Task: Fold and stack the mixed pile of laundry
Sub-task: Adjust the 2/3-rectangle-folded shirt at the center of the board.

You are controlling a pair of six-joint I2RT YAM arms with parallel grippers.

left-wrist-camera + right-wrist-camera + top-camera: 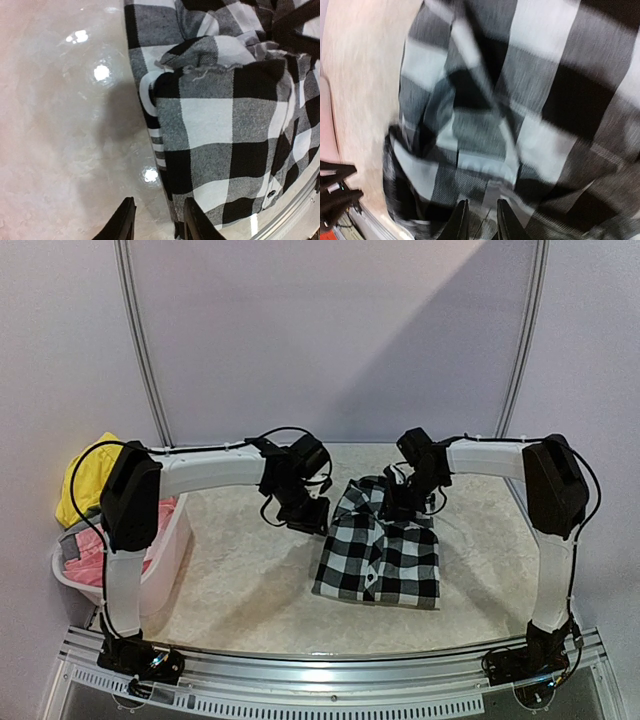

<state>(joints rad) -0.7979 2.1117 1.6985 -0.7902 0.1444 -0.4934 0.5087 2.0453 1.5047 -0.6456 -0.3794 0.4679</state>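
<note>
Pale marbled table (240,580) carries the checked shirt (380,555), part-folded; the other laundry (85,480) fills the basket (170,550) well off the shirt's left-arm side. Just beside that shirt edge hangs the left gripper (159,212), jaws parted and empty; the right gripper (480,215) sits over the shirt's rumpled far end, jaws narrow, whether pinching cloth I cannot tell. Best, I judge, to take the bunched end at both corners, keep it taut, and lay it squarely over the flat half.

We log the black-and-white checked cloth shirt (530,115) blurred at the right wrist, cropped top, right and bottom.
</note>
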